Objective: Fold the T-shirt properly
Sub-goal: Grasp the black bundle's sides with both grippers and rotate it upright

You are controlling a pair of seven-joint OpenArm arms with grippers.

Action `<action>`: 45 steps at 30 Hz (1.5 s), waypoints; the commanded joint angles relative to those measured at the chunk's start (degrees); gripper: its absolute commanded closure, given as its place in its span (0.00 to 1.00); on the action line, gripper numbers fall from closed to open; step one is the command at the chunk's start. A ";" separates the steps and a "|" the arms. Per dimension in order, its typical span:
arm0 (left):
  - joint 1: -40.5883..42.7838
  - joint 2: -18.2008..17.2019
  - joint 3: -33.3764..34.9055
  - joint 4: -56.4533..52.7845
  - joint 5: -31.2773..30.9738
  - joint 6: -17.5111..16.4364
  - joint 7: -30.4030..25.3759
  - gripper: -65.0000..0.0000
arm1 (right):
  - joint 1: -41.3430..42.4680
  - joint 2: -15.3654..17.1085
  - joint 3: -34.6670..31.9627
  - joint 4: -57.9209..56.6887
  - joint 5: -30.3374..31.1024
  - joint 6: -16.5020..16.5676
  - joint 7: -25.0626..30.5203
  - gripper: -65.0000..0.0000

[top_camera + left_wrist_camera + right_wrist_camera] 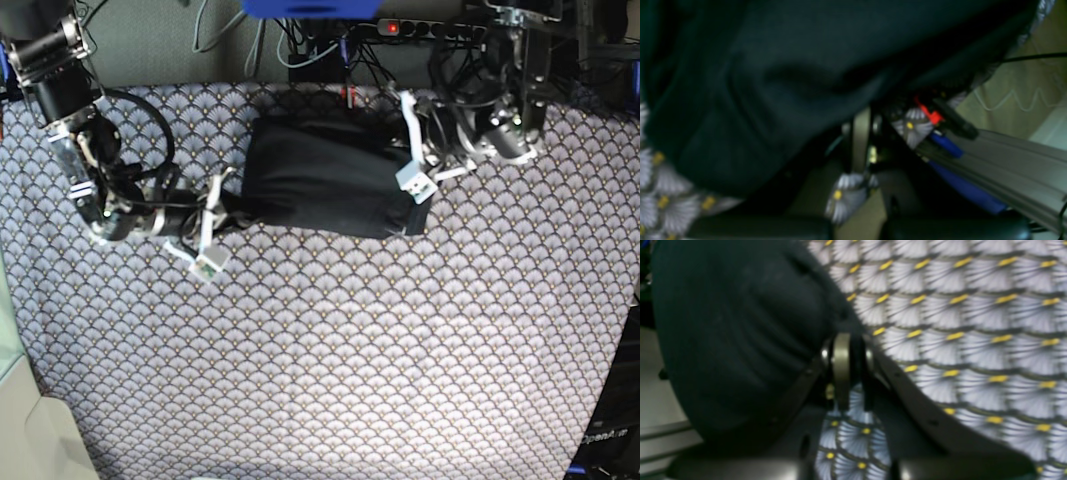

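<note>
T-shirt compact on tablecloth. Right gripper pinches T-shirt's edge; left gripper state unclear. Advise level, even pull.

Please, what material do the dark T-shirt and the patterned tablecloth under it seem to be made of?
The T-shirt looks like soft knit fabric, probably cotton: matte charcoal-black, no shine, and it bends in rounded folds in the right wrist view. The tablecloth looks like a thin printed textile, white-grey scallops with yellow dots; whether it is woven or coated, I cannot tell.

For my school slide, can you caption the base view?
Two robot arms hold a folded dark charcoal cotton T-shirt at opposite ends on a scallop-patterned white-grey tablecloth.
</note>
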 commanded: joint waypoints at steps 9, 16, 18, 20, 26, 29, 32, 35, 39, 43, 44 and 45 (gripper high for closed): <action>-10.72 4.26 -0.60 -8.62 -0.79 -0.14 -1.56 1.00 | -4.01 1.08 -0.28 1.25 1.28 0.38 1.52 0.93; -24.17 10.06 -0.68 -16.62 -0.79 -0.14 -1.65 1.00 | -11.48 4.24 -0.11 6.43 1.28 0.38 4.24 0.93; -27.95 11.47 -0.60 -19.61 -0.79 -0.14 -1.73 1.00 | -13.24 4.42 -0.02 8.63 1.28 0.38 4.24 0.93; -30.94 12.43 -0.16 -22.16 -0.79 -0.14 -2.61 1.00 | -15.00 4.42 -0.02 10.04 1.28 0.38 4.24 0.93; -31.82 12.52 -0.60 -24.97 -1.15 -0.14 -6.04 1.00 | -17.99 4.51 4.11 10.83 1.28 0.38 4.33 0.93; -30.23 9.53 -0.77 -24.88 -1.32 -0.14 -4.46 1.00 | -18.16 6.00 5.96 11.27 1.37 0.38 4.33 0.93; -25.40 6.98 -0.86 -22.07 -1.41 -0.14 -4.72 1.00 | -18.16 6.53 7.89 11.97 1.37 0.38 3.98 0.93; -21.00 5.66 -2.18 -18.29 -1.41 -0.14 -4.81 1.00 | -17.99 7.85 9.74 12.50 1.37 0.38 3.98 0.93; -17.49 5.84 -6.05 -15.13 -1.41 -0.14 -4.37 1.00 | -17.63 9.52 12.38 13.12 1.37 0.38 3.98 0.93; -17.14 7.25 -6.49 -15.13 -1.41 -0.14 -4.20 1.00 | -15.52 10.57 13.17 12.76 1.37 0.38 3.63 0.93; -17.14 7.69 -6.49 -15.13 -1.76 -0.14 -4.11 1.00 | -15.52 10.93 13.17 12.68 1.37 0.38 3.37 0.93; -17.14 8.13 -6.49 -15.13 -2.82 -0.14 -4.11 1.00 | -15.52 10.93 13.17 12.68 1.37 0.38 3.28 0.93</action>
